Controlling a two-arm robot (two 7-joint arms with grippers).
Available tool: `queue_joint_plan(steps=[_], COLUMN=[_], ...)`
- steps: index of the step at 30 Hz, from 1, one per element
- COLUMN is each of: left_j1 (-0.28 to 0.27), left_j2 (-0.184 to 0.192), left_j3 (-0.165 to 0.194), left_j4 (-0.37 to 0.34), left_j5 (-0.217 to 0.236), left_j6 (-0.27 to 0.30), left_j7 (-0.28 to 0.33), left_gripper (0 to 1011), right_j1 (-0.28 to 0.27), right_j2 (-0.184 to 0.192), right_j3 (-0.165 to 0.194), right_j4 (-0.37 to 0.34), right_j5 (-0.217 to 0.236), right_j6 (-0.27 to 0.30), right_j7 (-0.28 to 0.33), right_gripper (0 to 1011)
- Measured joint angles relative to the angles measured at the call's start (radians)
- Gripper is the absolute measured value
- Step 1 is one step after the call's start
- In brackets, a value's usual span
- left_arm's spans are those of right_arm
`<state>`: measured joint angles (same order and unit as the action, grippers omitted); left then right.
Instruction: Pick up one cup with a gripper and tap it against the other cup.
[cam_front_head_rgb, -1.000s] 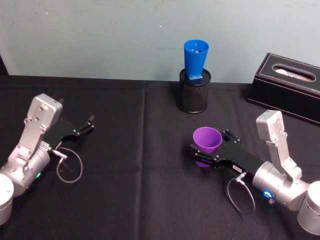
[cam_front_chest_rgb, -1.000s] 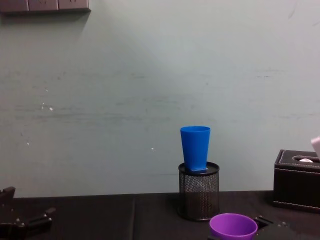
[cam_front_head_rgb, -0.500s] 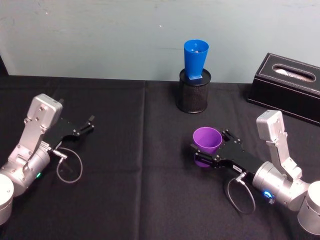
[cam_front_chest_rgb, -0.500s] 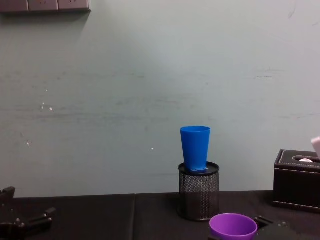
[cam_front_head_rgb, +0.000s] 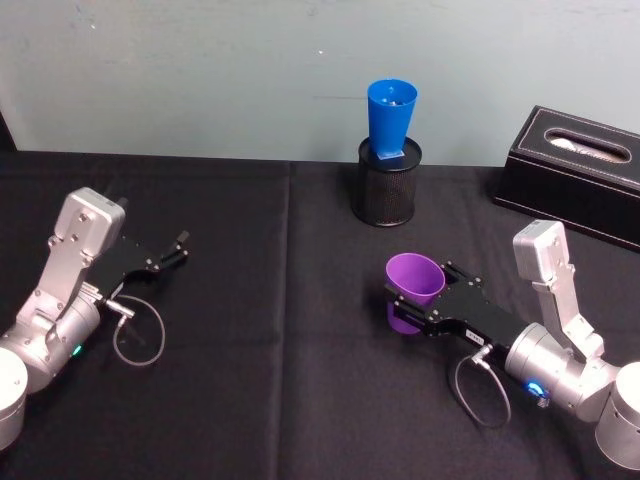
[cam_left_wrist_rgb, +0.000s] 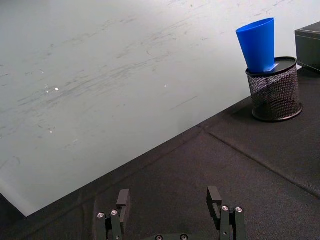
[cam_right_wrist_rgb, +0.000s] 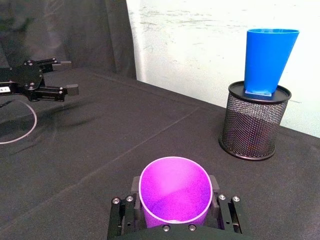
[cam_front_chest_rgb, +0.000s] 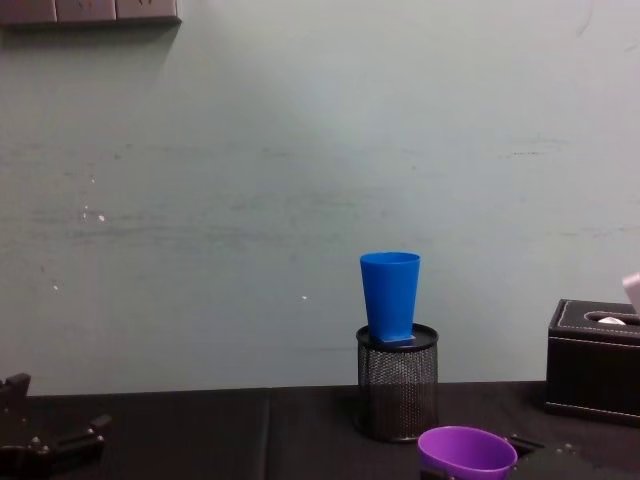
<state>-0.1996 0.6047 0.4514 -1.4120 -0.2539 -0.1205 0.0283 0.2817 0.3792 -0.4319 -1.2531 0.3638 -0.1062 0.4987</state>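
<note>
We see one small change from a moment ago: the purple cup (cam_front_head_rgb: 414, 285) is squeezed a little, so its round mouth is now pressed into an oval, and in the chest view its rim looks slanted where it was level before. We think this means the grip is just tightening. We cannot tell if the cup's bottom has left the black cloth (cam_front_head_rgb: 280, 400) yet. The right gripper (cam_front_head_rgb: 420, 296) has its two fingers pressed on the sides of the purple cup, holding it tight near the rim. The right arm lies low over the cloth, comes in from 4 o'clock and points toward 10 o'clock. The blue cup (cam_front_head_rgb: 391, 118) has not moved. It stands on top of the black mesh pen holder (cam_front_head_rgb: 389, 190), at about 12 o'clock from the purple cup and well apart from it, so the tap is not yet done. The left gripper (cam_front_head_rgb: 172, 251) is parked far off at 9 o'clock, with its fingers spread and nothing between them.
</note>
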Motion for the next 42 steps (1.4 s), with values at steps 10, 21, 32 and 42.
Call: queue_joint_plan(steps=[10,21,32,42], left_j1=[0.0,0.0,0.0,0.0], left_j2=[0.0,0.0,0.0,0.0], left_j3=[0.0,0.0,0.0,0.0], left_j4=[0.0,0.0,0.0,0.0], left_j5=[0.0,0.0,0.0,0.0], left_j6=[0.0,0.0,0.0,0.0], left_j7=[0.0,0.0,0.0,0.0], left_gripper=[1005,1004,1005,1005], right_j1=[0.0,0.0,0.0,0.0], right_j2=[0.0,0.0,0.0,0.0], right_j3=[0.0,0.0,0.0,0.0], right_j4=[0.0,0.0,0.0,0.0], right_j5=[0.0,0.0,0.0,0.0], right_j6=[0.0,0.0,0.0,0.0], right_j7=[0.0,0.0,0.0,0.0], right_gripper=[726,726,726,726])
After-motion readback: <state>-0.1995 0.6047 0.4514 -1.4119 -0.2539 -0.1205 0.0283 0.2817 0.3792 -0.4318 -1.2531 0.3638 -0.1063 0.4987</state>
